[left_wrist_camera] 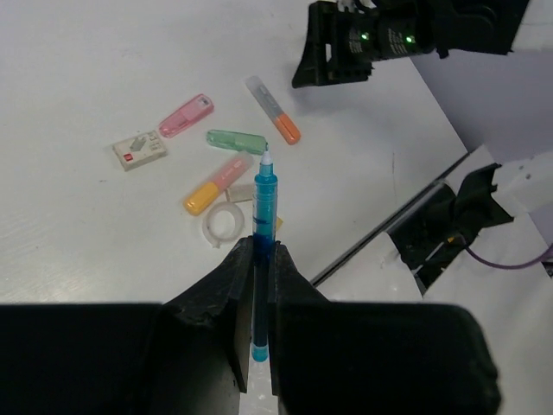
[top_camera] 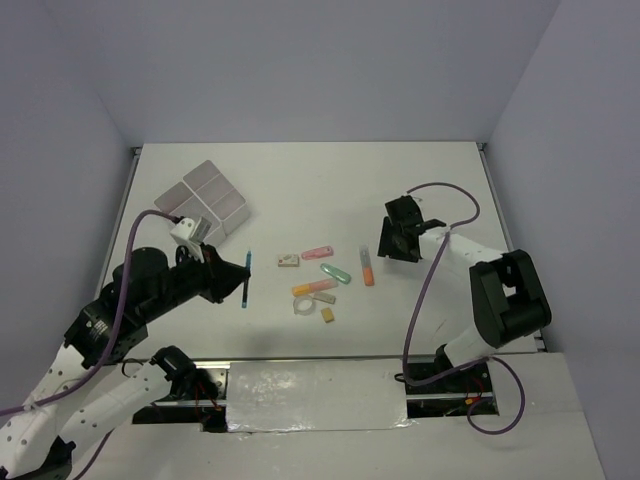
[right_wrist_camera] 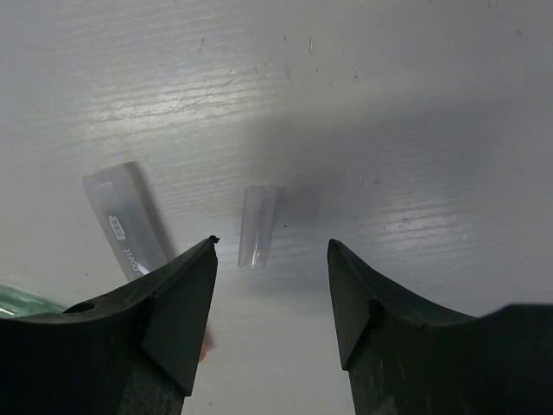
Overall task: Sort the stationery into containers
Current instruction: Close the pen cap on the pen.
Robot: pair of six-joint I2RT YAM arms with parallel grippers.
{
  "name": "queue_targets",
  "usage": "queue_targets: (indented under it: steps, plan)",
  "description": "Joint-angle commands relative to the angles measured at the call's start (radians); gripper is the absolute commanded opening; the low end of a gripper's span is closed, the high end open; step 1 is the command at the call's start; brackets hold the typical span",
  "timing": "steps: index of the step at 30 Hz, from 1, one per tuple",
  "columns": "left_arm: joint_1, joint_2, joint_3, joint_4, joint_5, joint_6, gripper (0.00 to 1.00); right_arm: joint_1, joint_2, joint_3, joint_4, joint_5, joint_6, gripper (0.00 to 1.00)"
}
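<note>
My left gripper (top_camera: 228,283) (left_wrist_camera: 261,251) is shut on a thin blue pen (top_camera: 245,279) (left_wrist_camera: 265,203), which hangs above the table with its tip pointing away from the fingers. The containers (top_camera: 205,195), a block of white square trays, stand at the far left. My right gripper (top_camera: 388,240) (right_wrist_camera: 272,246) is open over the table. A small clear cap (right_wrist_camera: 258,226) lies just ahead of its fingertips, untouched. An orange marker (top_camera: 367,266) (left_wrist_camera: 278,114) lies to the left of the right gripper, its clear end (right_wrist_camera: 125,220) beside the left finger.
Loose on the table's middle are a pink marker (top_camera: 317,253), a green marker (top_camera: 335,272), an orange-pink marker (top_camera: 314,288), a clear tape ring (top_camera: 303,306), a tan eraser (top_camera: 329,316) and a white boxed eraser (top_camera: 288,261). Walls close in the table on three sides.
</note>
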Motion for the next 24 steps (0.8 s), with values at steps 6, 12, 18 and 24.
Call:
queue_targets:
  steps: [6,12,18,24]
  plan:
    - [-0.003,-0.061,-0.067,0.022,0.114,0.077,0.00,0.025,0.087,0.072,-0.020,0.043,0.038,0.56]
    - [-0.003,-0.088,-0.087,0.034,0.136,0.079,0.00,0.038,0.160,0.096,-0.035,0.052,0.043,0.41]
    - [-0.003,-0.111,-0.088,0.028,0.103,0.073,0.00,0.037,0.134,0.054,-0.018,0.026,0.046,0.23]
    - [-0.003,-0.079,-0.088,0.037,0.116,0.073,0.00,0.038,0.043,-0.017,0.077,-0.094,0.043,0.00]
